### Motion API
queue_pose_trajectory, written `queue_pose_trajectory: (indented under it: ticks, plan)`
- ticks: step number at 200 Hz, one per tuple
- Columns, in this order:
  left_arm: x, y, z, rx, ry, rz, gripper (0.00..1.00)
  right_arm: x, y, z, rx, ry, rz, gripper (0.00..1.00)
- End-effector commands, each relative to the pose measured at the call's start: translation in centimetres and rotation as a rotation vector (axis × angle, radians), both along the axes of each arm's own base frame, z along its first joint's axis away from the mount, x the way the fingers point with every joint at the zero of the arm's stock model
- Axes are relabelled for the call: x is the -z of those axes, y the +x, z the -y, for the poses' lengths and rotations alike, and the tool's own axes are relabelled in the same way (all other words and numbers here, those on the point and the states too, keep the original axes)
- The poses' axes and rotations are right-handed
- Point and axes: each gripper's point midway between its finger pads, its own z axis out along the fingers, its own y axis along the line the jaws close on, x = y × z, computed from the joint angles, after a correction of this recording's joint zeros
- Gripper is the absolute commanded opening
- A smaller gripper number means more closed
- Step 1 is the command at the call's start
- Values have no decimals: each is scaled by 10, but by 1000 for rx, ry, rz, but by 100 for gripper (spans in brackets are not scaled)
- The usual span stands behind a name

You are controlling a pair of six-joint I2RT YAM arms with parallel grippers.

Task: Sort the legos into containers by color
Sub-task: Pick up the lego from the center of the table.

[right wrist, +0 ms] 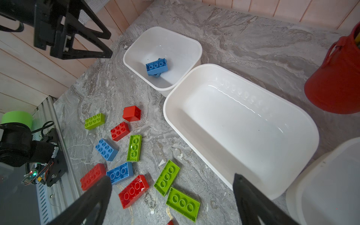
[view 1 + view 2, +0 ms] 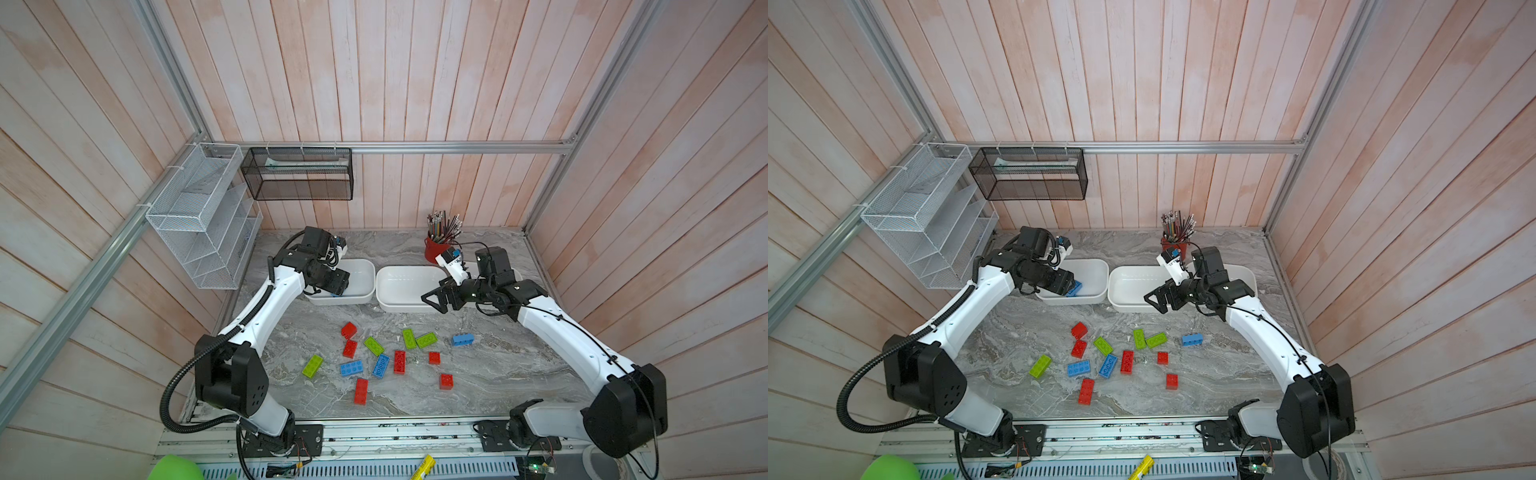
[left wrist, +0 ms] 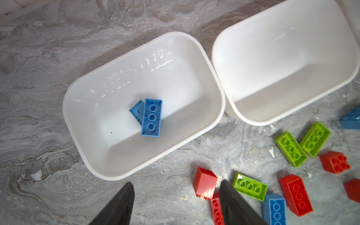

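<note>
Two legos (image 3: 151, 116) — clear of container (image 3: 126, 155) walls.

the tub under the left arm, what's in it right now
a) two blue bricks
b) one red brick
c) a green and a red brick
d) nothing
a: the left wrist view shows two blue bricks lying one over the other on the floor of that tub, with no other colour inside.

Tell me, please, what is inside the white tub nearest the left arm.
The tub holds two blue bricks. The upper brick lies hollow side up across the lower brick, covering most of it, so the lower one's full length is hidden. No other colours are inside.
</note>
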Motion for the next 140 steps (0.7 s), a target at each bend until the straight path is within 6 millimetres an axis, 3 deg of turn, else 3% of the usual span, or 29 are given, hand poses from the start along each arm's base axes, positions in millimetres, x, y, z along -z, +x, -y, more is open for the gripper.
queue_pose_trajectory:
  ticks: [1, 30, 64, 90, 140]
  plan:
    - [3, -29, 14, 8, -53, -47, 75, -4, 0, 1, -4, -24, 10, 98]
    - [17, -50, 17, -17, -52, -51, 81, -6, -3, 6, 5, -42, 18, 98]
    - [56, -74, 36, 3, -44, -111, 81, -9, -2, 13, 25, -70, 36, 98]
    - [85, -73, 45, 5, -6, -125, 77, -12, -1, 13, 26, -67, 39, 98]
    - [129, -62, 31, -26, 129, -148, 66, -8, -5, 16, 36, -73, 36, 98]
